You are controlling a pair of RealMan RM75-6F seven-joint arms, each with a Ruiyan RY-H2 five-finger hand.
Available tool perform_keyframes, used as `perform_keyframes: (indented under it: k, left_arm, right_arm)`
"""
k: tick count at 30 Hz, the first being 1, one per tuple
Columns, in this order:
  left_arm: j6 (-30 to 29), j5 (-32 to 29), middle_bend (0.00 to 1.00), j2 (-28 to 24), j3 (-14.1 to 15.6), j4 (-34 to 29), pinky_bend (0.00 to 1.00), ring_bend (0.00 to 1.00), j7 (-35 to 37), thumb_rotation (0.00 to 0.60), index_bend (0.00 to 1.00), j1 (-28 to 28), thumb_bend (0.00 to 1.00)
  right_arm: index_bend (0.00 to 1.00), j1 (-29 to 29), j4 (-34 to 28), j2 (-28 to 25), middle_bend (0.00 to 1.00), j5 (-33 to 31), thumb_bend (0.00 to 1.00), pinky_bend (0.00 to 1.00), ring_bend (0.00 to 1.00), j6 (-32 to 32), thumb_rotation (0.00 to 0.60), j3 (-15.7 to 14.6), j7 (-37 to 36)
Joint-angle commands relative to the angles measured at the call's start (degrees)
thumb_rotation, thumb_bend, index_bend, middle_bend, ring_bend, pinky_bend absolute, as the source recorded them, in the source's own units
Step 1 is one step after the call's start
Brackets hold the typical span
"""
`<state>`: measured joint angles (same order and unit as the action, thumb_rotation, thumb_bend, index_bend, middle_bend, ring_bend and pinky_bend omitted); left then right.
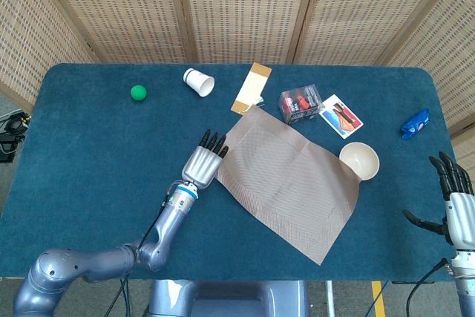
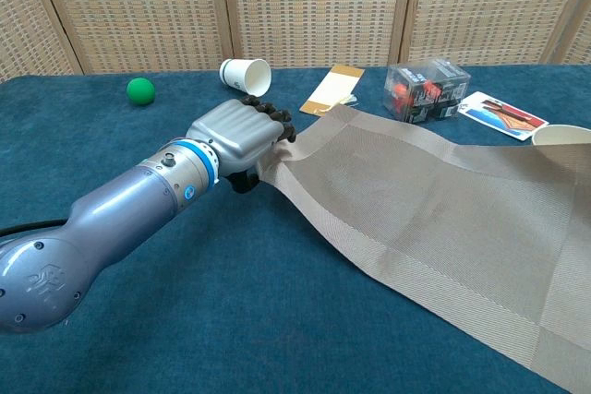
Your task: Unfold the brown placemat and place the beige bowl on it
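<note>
The brown placemat (image 1: pixel 286 176) lies spread out at an angle across the middle of the blue table (image 1: pixel 89 154). Its right corner rides up against the beige bowl (image 1: pixel 360 159), which stands upright just beyond that edge. My left hand (image 1: pixel 204 162) is at the mat's left corner. In the chest view this hand (image 2: pixel 242 136) holds the corner, fingers over the edge and thumb beneath, and the placemat (image 2: pixel 434 200) is raised there. The bowl (image 2: pixel 565 134) shows only as a rim at the right border. My right hand (image 1: pixel 454 209) hovers off the table's right edge, fingers spread, holding nothing.
Along the back lie a green ball (image 1: pixel 138 93), a tipped white paper cup (image 1: pixel 199 82), a cardboard strip (image 1: pixel 252 87), a clear box (image 1: pixel 300 104) and a printed card (image 1: pixel 341 116). A blue object (image 1: pixel 415 124) sits at the far right.
</note>
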<state>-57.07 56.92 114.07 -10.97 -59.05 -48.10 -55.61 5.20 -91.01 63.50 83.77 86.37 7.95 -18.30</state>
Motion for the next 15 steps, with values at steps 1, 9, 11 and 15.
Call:
perform_keyframes:
  k: [1, 9, 11, 15]
  left_arm:
    - [-0.01, 0.3, 0.0, 0.12, 0.12, 0.27, 0.0, 0.0, 0.33, 0.6, 0.23, 0.24, 0.45]
    - [-0.27, 2.0, 0.0, 0.2, 0.14, 0.63, 0.0, 0.0, 1.49, 0.6, 0.34, 0.81, 0.56]
    - [-0.38, 2.43, 0.0, 0.13, 0.21, 0.46, 0.0, 0.0, 1.59, 0.6, 0.39, 0.93, 0.57]
    - [-0.77, 3.36, 0.0, 0.1, 0.27, 0.17, 0.0, 0.0, 2.13, 0.6, 0.5, 1.24, 0.57]
  right_arm:
    - [0.08, 0.01, -0.07, 0.02, 0.0, 0.01, 0.1, 0.0, 0.0, -0.13, 0.6, -0.08, 0.12]
    - [0.09, 0.12, -0.18, 0.05, 0.0, -0.14, 0.1, 0.0, 0.0, -0.54, 0.6, -0.12, 0.37]
    - [0.09, 0.16, -0.2, 0.06, 0.0, -0.24, 0.1, 0.0, 0.0, -0.66, 0.6, -0.1, 0.43]
    - [0.09, 0.2, -0.28, 0.12, 0.0, -0.28, 0.1, 0.0, 0.0, -0.83, 0.6, -0.15, 0.74]
